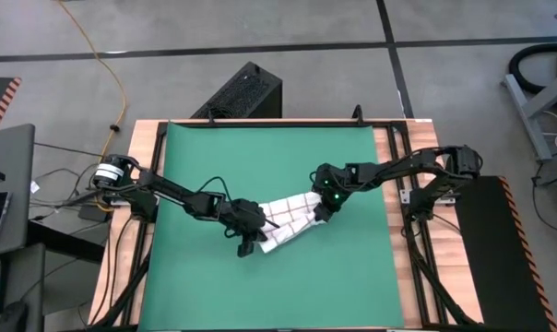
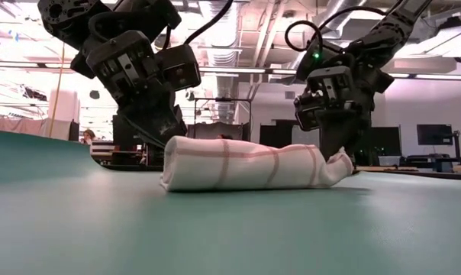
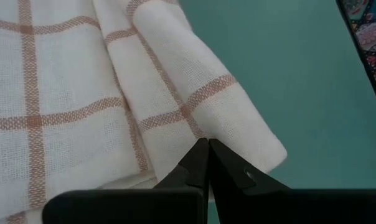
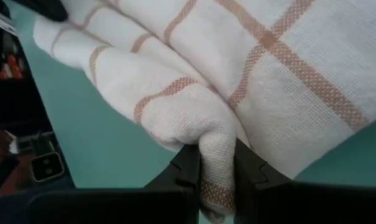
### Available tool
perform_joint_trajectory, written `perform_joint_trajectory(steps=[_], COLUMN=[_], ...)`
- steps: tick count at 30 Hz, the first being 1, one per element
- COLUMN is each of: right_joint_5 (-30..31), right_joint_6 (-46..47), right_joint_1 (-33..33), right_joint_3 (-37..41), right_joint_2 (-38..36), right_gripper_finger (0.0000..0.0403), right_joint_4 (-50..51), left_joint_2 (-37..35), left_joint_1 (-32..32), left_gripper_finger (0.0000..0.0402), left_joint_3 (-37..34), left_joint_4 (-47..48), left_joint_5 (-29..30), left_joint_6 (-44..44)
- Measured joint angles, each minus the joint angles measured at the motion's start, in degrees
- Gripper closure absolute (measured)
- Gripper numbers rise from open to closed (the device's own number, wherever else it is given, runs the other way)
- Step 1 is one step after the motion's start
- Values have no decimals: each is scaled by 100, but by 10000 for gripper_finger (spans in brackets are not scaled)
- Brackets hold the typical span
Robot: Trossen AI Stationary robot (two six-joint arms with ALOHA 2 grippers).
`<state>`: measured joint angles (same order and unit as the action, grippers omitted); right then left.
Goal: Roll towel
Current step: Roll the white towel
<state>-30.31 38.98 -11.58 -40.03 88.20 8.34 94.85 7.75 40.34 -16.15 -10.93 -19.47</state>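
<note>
**Roll could slacken at either end**

Risk first: towel (image 1: pixel 286 220) lies near the middle of the green mat (image 1: pixel 352 277), only partly wound into a loose tube, one end under each arm. Could unroll if the right end lets go early, since the pinched tail looks to be what keeps the wrap tight. Could also skew into a cone if one end is turned further than the other; already tapered toward the right in the low view. A drag across the mat might bunch the bottom layer instead of rolling it.

Right end effector (image 4: pixel 217 163): fingers nearly together, pinching a thick fold of the towel's end between them, cloth bulging out above and below the pads.

Left end effector (image 3: pixel 208 149): fingertips pressed together with no gap, tips resting against the towel's rolled edge. Probably nothing gripped, though a thin layer caught between the tips cannot be ruled out from the wrist view. Seen from above at the roll's near-left end (image 1: pixel 249 238).
</note>
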Motion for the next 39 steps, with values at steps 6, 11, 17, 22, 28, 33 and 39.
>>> perform_joint_trajectory(steps=[6,11,17,22,28,33,39], right_joint_5=[-102,-53,13,54,108,114,121], right_joint_6=[101,226,370,228,20,-33,-63], right_joint_1=[-217,-372,-549,-550,-540,-534,-532], right_joint_3=[-7,-9,-9,-9,-9,-9,-9], right_joint_2=[23,29,29,29,29,29,29], right_gripper_finger=[342,342,342,342,342,342,342], right_joint_4=[239,383,629,649,643,632,608], left_joint_2=[0,0,0,-128,-590,-371,287], left_joint_1=[7,7,9,9,11,-21,-24], left_gripper_finger=[401,401,401,401,402,401,401], left_joint_3=[0,0,0,0,334,1020,1303], left_joint_4=[-31,-29,-29,-5,103,489,1066], left_joint_5=[-82,-82,-95,-136,1035,1510,1361], left_joint_6=[-28,-28,-29,-219,311,1245,1423])
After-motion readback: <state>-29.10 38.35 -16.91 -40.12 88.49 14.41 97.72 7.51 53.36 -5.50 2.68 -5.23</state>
